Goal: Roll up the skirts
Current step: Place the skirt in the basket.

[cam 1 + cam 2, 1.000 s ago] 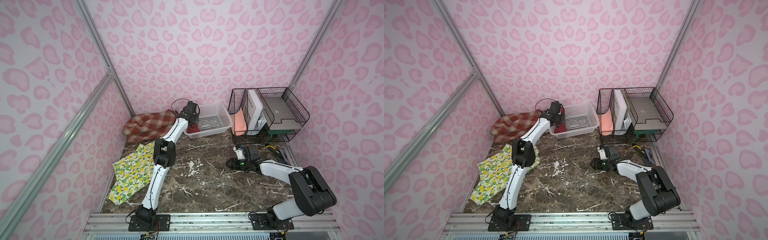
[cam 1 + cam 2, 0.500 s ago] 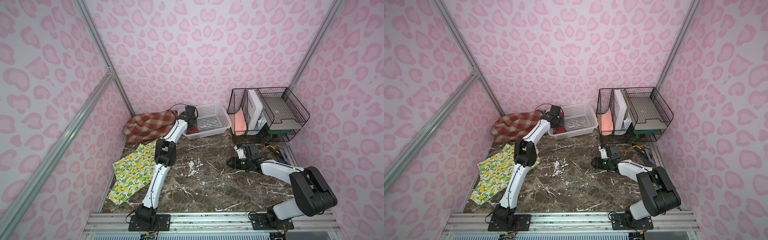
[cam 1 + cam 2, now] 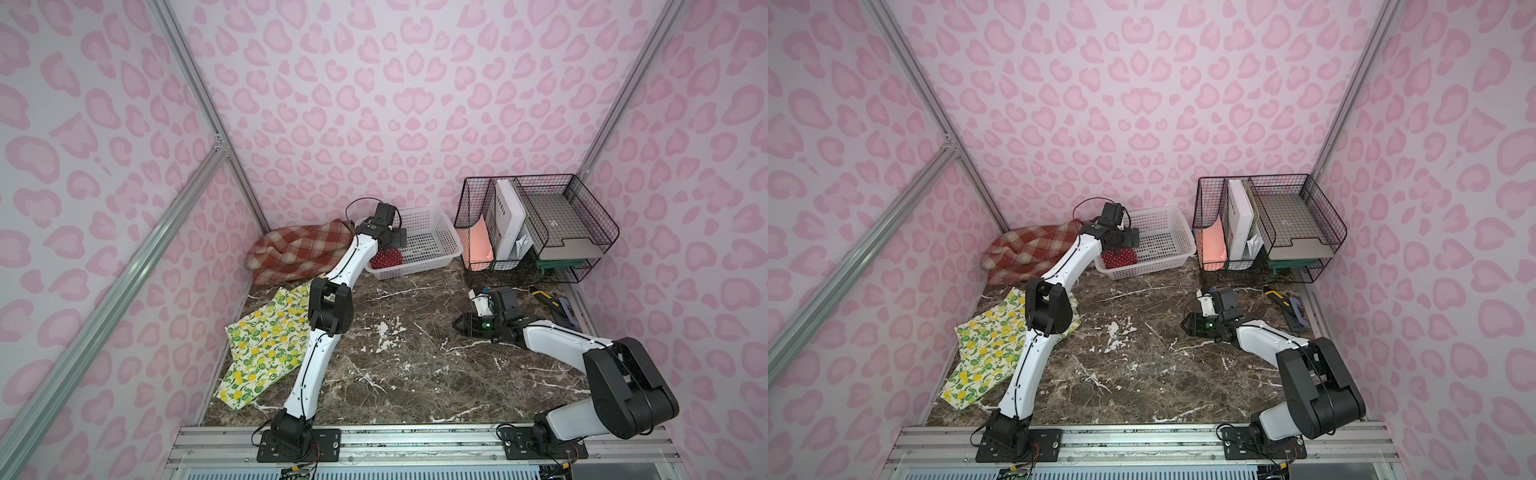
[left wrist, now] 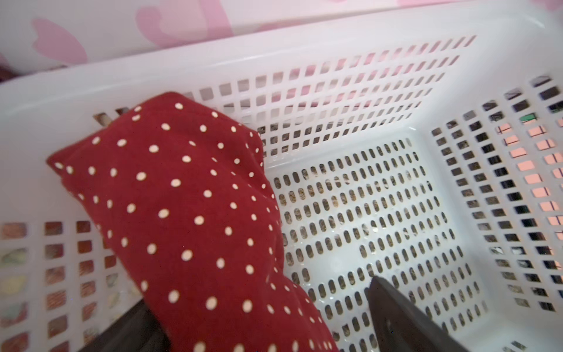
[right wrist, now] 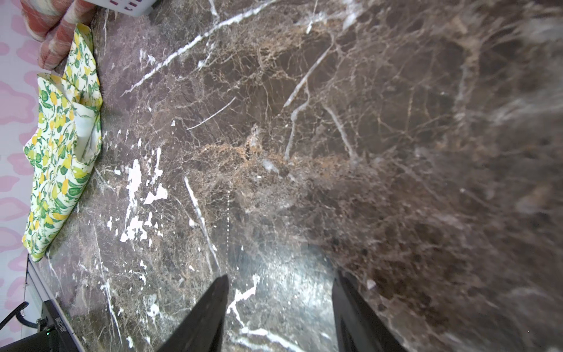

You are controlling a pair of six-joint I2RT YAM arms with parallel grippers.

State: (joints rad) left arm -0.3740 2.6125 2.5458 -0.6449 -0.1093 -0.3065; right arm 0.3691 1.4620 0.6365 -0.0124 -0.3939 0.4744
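Far forward — left gripper (image 3: 398, 238) over basket (image 3: 415, 270)

Red polka-dot skirt (image 4: 182, 213) rolled bundle in basket (image 4: 335, 61); lemon skirt (image 3: 266, 336) spread flat; plaid skirt (image 3: 291, 249) bunched beside basket.

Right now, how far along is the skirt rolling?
Done: the red skirt looks rolled and lies in the basket. In hand: nothing. The left gripper is open above it, and the right gripper is open and empty over the table. Left: the lemon skirt lies spread, unrolled, and the plaid skirt is bunched by the wall. Roughly one of three done.
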